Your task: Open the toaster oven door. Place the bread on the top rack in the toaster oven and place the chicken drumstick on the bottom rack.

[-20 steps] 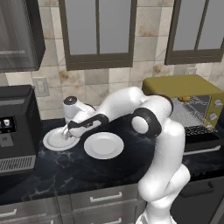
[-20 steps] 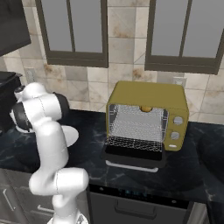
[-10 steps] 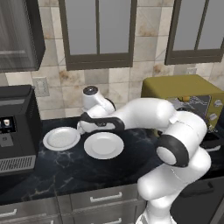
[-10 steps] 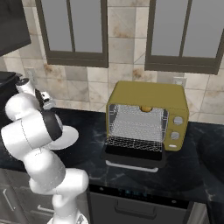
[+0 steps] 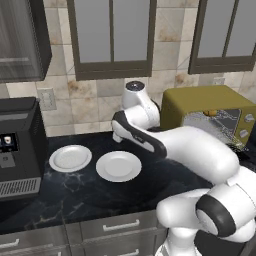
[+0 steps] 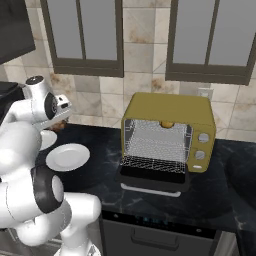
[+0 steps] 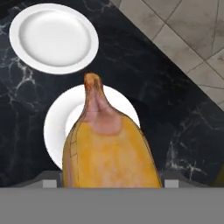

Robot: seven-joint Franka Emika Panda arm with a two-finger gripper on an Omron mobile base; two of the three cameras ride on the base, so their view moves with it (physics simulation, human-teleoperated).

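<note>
The tool [image 7: 111, 181] grips the chicken drumstick [image 7: 107, 148], now carried off the left plate [image 5: 70, 158] toward the desk's right end. Beyond, the toaster oven [image 6: 169, 131] stands open, bread [image 6: 167, 124] already on the top rack; the bottom rack [image 6: 154, 162] waits.

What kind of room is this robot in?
It looks like a kitchen. There is a yellow toaster oven with its door open on a dark marble counter, two white plates beside it, and glass-front cabinets on a tiled wall.
</note>
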